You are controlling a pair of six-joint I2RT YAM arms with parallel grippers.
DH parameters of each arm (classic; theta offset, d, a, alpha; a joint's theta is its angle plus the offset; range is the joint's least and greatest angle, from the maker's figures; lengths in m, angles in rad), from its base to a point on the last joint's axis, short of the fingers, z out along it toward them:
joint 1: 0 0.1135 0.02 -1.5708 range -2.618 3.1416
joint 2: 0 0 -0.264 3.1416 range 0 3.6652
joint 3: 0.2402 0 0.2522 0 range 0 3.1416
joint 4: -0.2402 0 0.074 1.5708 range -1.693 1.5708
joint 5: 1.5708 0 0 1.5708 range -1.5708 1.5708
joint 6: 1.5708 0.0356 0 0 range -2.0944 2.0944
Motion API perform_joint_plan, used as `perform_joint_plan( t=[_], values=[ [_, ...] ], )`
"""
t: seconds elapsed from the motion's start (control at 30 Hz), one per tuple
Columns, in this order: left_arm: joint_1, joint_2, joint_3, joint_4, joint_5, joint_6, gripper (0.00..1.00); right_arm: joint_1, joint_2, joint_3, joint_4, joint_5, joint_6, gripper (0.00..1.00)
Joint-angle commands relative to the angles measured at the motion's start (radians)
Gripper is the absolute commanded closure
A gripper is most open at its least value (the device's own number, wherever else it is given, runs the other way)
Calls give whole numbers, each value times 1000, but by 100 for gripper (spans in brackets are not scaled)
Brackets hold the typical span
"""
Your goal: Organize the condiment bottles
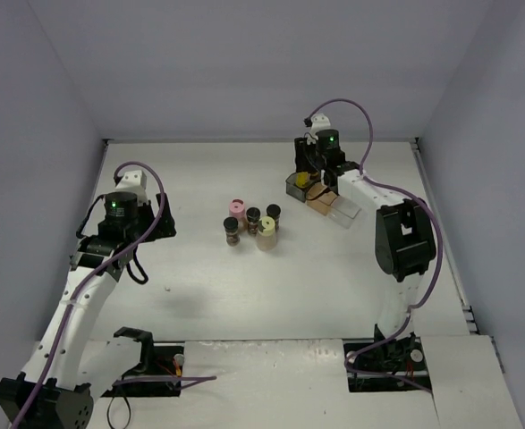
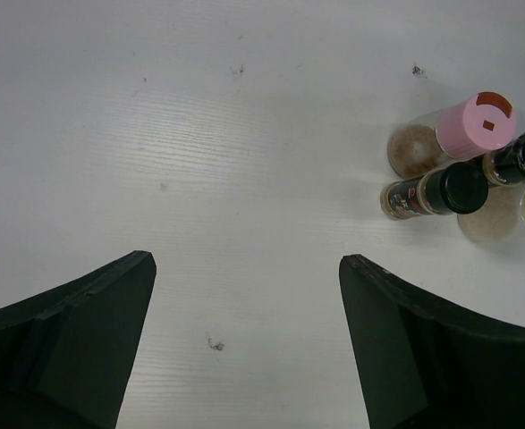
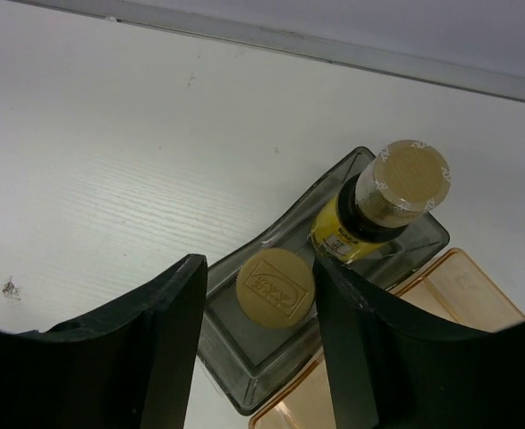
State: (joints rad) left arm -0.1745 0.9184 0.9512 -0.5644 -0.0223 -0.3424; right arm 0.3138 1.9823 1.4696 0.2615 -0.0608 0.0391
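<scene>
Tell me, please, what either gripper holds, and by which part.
Left gripper holds nothing. Right gripper straddles the gold-capped bottle at its cap, a gap showing: seemingly no grip.

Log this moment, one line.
left gripper: open, empty | right gripper: open astride tan-capped bottle in grey bin | five bottles grouped on table

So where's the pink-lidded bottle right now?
In the top view, the pink-lidded bottle stands near the middle of the table, just left of centre, with a dark-capped jar right beside it.
</scene>
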Motion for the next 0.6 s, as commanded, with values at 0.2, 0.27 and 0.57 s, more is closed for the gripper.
perform_joint_plan(
  t=[0.2,0.27,0.57],
  values=[
    [7,-7,21,38,7,-6,14,-2,-192,-20,65,-54,-13,31],
    [6,-9,21,38,7,-6,15,7,-242,-29,35,-68,-16,30],
    [10,-12,21,37,-2,-4,14,164,-450,-191,-56,-74,-24,28]
  ],
)
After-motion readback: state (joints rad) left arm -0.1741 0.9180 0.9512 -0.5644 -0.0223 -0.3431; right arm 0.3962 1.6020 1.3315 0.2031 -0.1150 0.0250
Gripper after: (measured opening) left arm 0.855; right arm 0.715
